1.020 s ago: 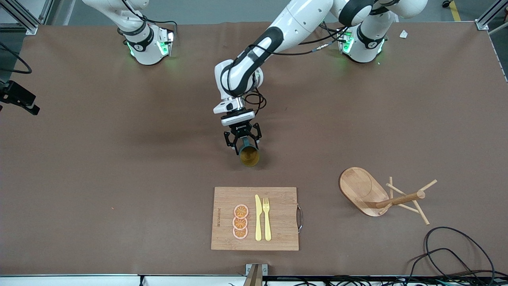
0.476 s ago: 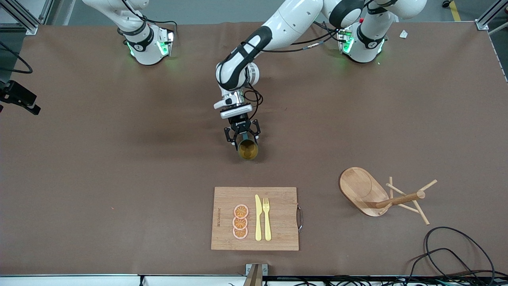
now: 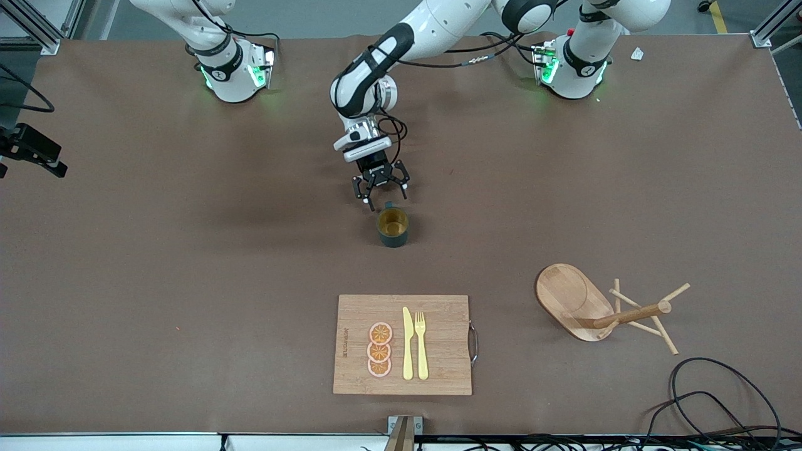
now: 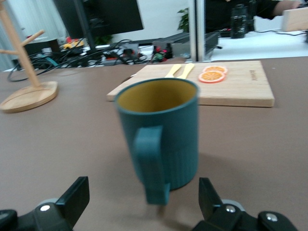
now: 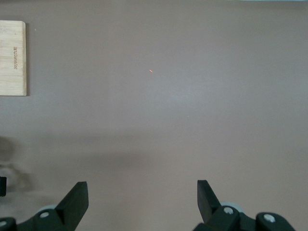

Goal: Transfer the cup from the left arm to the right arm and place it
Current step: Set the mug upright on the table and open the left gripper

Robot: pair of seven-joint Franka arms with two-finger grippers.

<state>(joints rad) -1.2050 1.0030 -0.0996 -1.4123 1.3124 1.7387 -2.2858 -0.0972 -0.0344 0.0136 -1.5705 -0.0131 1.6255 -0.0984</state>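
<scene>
The dark teal cup (image 3: 393, 227) stands upright on the brown table near its middle, yellowish inside showing. In the left wrist view the cup (image 4: 159, 134) fills the centre with its handle turned toward the camera. My left gripper (image 3: 380, 193) hangs low over the table just beside that handle, open, with nothing between its fingers; in its own view the left gripper (image 4: 143, 207) stands wide and apart from the handle. My right gripper (image 5: 142, 202) is open over bare table; only the right arm's base and the gripper's tip show in the front view.
A wooden cutting board (image 3: 445, 338) with orange slices, a yellow knife and a fork lies nearer the front camera than the cup. A wooden peg stand (image 3: 583, 300) stands upright toward the left arm's end. Black cables (image 3: 708, 388) curl at that corner.
The left gripper has opened, let go of the cup and drawn back toward its base. The cup now stands free on the table. The right arm has not moved.
</scene>
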